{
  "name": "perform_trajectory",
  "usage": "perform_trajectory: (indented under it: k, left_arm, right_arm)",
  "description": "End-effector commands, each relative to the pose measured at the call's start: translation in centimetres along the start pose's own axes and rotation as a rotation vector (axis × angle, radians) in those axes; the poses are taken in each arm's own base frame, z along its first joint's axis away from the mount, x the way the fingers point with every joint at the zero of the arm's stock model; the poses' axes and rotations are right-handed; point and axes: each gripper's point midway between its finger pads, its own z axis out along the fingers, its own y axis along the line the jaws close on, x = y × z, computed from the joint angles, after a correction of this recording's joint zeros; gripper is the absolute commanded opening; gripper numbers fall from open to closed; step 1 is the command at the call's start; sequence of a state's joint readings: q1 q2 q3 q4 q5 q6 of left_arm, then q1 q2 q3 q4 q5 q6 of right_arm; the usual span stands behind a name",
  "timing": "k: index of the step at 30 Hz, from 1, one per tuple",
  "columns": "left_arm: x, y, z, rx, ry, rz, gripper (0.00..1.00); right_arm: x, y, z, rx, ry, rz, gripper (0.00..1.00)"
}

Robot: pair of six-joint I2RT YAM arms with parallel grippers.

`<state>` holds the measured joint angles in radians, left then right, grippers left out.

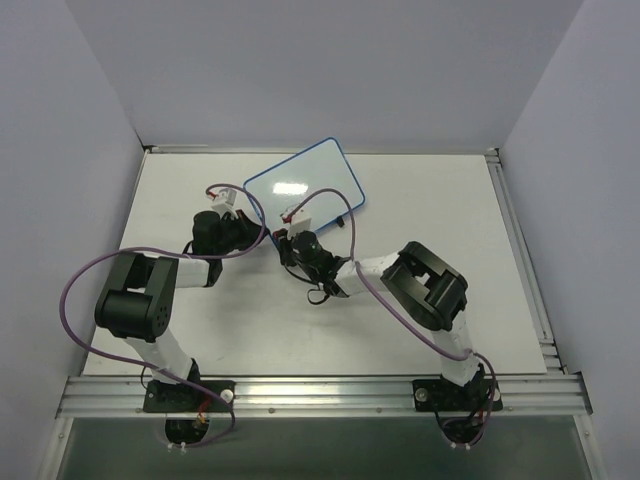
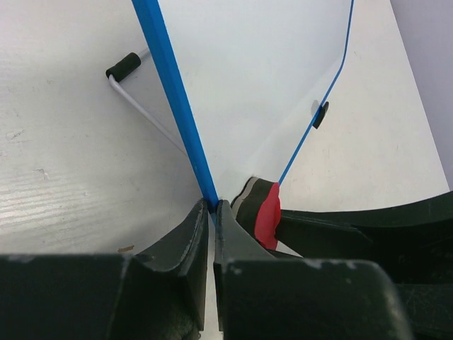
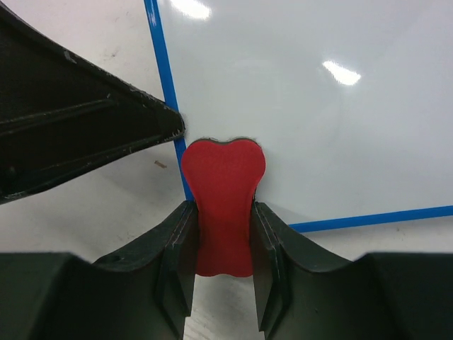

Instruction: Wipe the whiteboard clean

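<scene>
The whiteboard (image 1: 305, 188) lies at the back middle of the table, its white face bare of marks, with a thin blue rim. My left gripper (image 1: 262, 236) is shut on the rim at the board's near corner (image 2: 212, 207). The board (image 2: 255, 85) rises tilted, and a wire foot with a black tip (image 2: 124, 66) shows beneath it. My right gripper (image 1: 290, 228) is shut on a small red eraser (image 3: 223, 205), whose head rests on the board (image 3: 318, 120) just inside that same corner. The eraser (image 2: 267, 216) sits right beside the left fingers.
White table (image 1: 450, 300) with grey walls on three sides. A metal rail (image 1: 320, 392) runs along the near edge, and another along the right side (image 1: 520, 250). Purple cables (image 1: 75, 285) loop off both arms. The two grippers stand close together at the board's corner.
</scene>
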<state>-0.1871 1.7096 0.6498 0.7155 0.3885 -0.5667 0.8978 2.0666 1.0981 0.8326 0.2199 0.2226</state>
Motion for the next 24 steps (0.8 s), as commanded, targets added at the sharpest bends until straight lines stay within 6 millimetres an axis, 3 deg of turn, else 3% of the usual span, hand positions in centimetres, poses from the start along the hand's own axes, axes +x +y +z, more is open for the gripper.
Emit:
perform_trajectory:
  k: [1,7,14,24]
  left_arm:
    - [-0.5,-1.7,0.1,0.058,0.001,0.051,0.02]
    - [-0.4,-1.7,0.1,0.058,0.006,0.049,0.03]
    - [-0.4,-1.6,0.2,0.057,0.007,0.049,0.02]
    - [-0.3,-1.6,0.3,0.057,0.009,0.049,0.02]
  right_arm:
    - [5.5,-4.1,-1.3,0.097,0.193,-0.016,0.06]
    - [3.4,-6.5,-0.7,0.106,0.152,0.058,0.06]
    - [0.7,-4.4,-0.6,-0.010,0.095,0.114,0.07]
    - [-3.2,-2.6,2.0,-0.062,0.030,0.144,0.07]
